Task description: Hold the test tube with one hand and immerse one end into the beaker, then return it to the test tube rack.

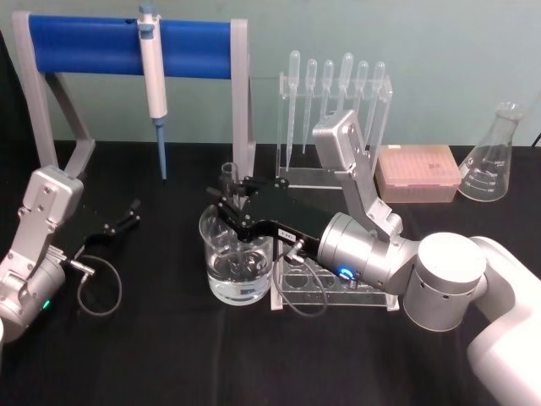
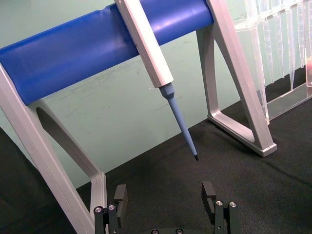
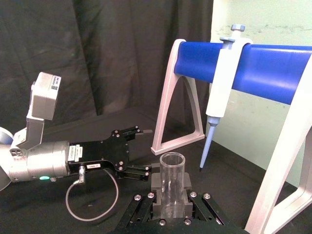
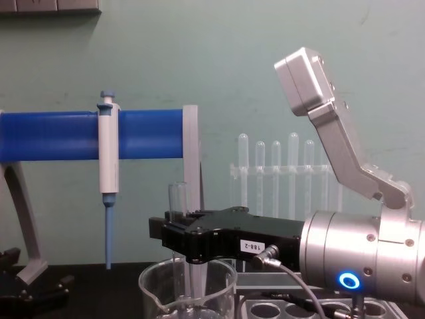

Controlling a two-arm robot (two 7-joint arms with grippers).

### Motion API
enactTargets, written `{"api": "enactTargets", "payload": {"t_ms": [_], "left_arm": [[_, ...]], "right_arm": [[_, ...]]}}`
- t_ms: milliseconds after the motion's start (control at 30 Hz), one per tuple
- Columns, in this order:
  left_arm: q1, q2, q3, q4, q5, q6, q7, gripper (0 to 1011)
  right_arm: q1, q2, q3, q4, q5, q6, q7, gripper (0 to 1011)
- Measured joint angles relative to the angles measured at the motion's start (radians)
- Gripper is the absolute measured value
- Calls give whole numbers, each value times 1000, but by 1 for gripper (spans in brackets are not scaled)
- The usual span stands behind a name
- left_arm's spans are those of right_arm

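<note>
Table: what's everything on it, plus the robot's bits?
beaker: 1, clear, front centre, holds water
test tube: 1, clear, upright in beaker
test tube rack: 1, clear, right of beaker
stand: 1, blue bar, back left
pipettor: 1, white-blue, hanging on stand
pipettes: 6, clear, back centre
tip box: 1, pink, back right
flask: 1, clear, far right
left gripper: 1, black, open, left side
right gripper: 1, black, shut on test tube, over beaker

Pipettor on blue stand; flask; pipettes
</note>
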Motion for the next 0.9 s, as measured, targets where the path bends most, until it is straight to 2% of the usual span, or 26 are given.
{"api": "enactTargets", "payload": {"t_ms": [900], "left_arm": [[0, 0, 0, 0, 0, 0, 0, 1000]], "right_arm": [[0, 0, 0, 0, 0, 0, 0, 225]]}}
